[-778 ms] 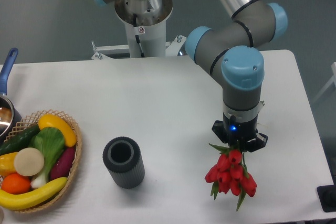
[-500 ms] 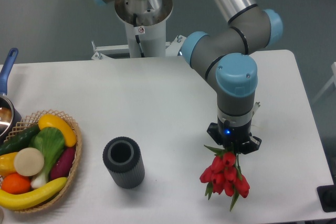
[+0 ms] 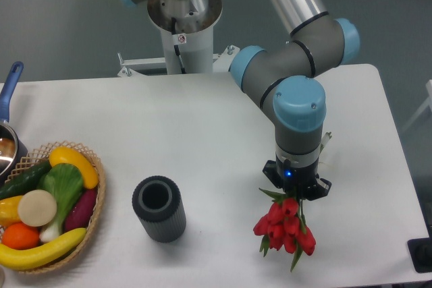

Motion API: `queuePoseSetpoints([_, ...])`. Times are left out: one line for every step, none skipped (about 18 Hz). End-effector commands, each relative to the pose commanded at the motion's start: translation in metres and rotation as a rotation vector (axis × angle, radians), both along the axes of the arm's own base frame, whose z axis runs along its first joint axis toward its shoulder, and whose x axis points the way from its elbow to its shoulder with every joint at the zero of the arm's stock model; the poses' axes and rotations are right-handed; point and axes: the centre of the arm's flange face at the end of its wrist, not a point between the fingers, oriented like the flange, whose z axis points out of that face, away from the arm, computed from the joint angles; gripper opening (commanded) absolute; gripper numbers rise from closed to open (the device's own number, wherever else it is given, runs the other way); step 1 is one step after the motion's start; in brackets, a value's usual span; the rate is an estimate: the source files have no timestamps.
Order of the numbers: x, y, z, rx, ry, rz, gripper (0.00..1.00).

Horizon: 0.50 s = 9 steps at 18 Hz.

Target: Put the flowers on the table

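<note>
The flowers [image 3: 283, 228], a bunch of red tulips with green leaves, hang bud-end toward the camera from my gripper [image 3: 295, 192]. The gripper points straight down and is shut on their stems, whose pale ends show behind it to the right. The bunch is over the front right part of the white table [image 3: 202, 133]; I cannot tell whether it touches the surface. The arm's grey links and blue caps rise behind the gripper.
A dark ribbed cylinder [image 3: 158, 208] stands upright at front centre-left. A wicker basket [image 3: 98, 200] of fruit and vegetables sits at the front left edge. A pot with a blue handle [image 3: 9, 89] is at the far left. The robot base [image 3: 183, 25] stands behind the table.
The gripper has moved left and slightly toward the front with the flowers still held in it. Nothing else has moved.
</note>
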Motion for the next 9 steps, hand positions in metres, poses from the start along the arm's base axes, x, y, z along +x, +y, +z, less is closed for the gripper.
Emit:
queuePoseSetpoints([0.002,0.005,-0.006,-0.001,-0.005,-0.008,0.16])
queuePoseSetpoints([0.002,0.007,-0.008,0.000,-0.004,-0.007,0.20])
queuePoseSetpoints([0.001,0.007,-0.011,0.000,-0.004,-0.006,0.23])
queuePoseSetpoints([0.002,0.009,-0.011,0.002,-0.001,-0.010,0.25])
queuePoseSetpoints([0.004,0.012,-0.014,0.002,-0.001,-0.014,0.30])
queuePoseSetpoints([0.003,0.012,-0.017,0.003,0.000,-0.013,0.39])
queuePoseSetpoints([0.006,0.016,-0.022,0.002,-0.001,-0.019,0.42])
queuePoseSetpoints([0.007,0.019,-0.024,0.003,0.003,-0.023,0.46])
queuePoseSetpoints([0.008,0.018,-0.026,0.005,0.006,-0.025,0.50])
